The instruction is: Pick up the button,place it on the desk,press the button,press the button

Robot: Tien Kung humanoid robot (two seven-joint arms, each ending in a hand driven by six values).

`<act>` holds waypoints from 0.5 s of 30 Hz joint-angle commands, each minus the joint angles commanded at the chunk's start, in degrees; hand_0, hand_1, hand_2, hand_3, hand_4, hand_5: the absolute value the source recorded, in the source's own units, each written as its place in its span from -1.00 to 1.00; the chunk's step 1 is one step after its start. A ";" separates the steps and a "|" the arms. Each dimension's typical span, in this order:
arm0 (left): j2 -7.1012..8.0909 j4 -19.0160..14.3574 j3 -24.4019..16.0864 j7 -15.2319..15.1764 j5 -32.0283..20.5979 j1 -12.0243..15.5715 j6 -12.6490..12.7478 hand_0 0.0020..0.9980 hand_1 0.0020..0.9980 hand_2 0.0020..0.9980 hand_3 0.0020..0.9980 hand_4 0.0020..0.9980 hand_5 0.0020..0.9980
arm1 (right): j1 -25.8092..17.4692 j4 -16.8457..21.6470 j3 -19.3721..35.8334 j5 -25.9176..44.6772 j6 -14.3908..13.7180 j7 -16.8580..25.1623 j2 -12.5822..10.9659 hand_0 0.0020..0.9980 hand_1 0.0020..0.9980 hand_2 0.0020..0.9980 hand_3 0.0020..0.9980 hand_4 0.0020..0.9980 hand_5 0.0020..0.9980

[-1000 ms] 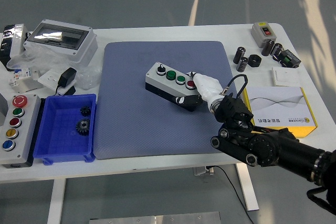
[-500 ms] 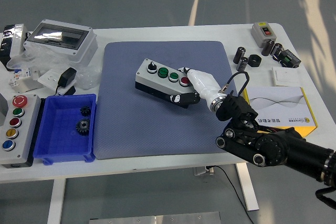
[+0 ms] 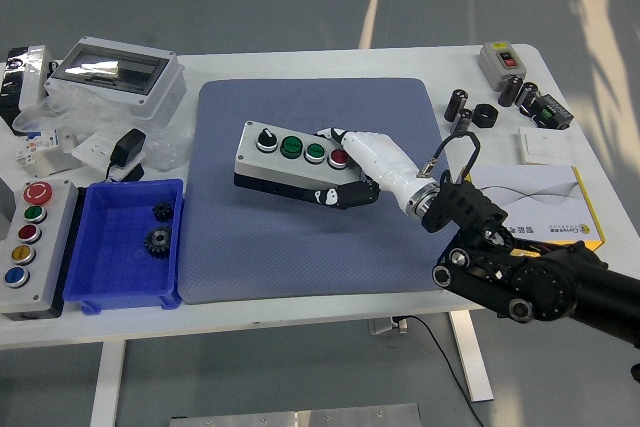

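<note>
In the head view, the right hand (image 3: 348,169) grips the right end of the button box (image 3: 295,164), a grey box with 4 controls on its top: a black knob, 2 green buttons and 1 red. A white thumb and fingers lie across the top near the red button, and dark fingertips curl under the near edge. The box sits over the middle of the blue mat (image 3: 310,237) on the white worktop (image 3: 330,52), tilted slightly, and I cannot tell whether its base touches the mat or hangs just above it. The step in hand looks like setting the box down; to do it well, the hand should lower it level so the whole base lands flat on the mat, then release without dragging it sideways, leaving the buttons facing up and clear for pressing. At the left stand a blue bin (image 3: 125,242) holding 2 gears and another button panel (image 3: 30,237) cut off by the picture's edge. The underside of the box and most of the gripping fingertips are hidden, the arm runs out of the picture at lower right, and the left hand is out of view.
</note>
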 joint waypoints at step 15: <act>-0.22 0.00 -0.28 -0.03 0.46 0.14 -0.04 0.26 0.17 0.09 0.20 0.19 -0.60 | -2.39 7.51 0.99 -5.11 1.24 2.01 -4.37 -0.71 -0.35 -0.33 -0.49 -0.95 -1.00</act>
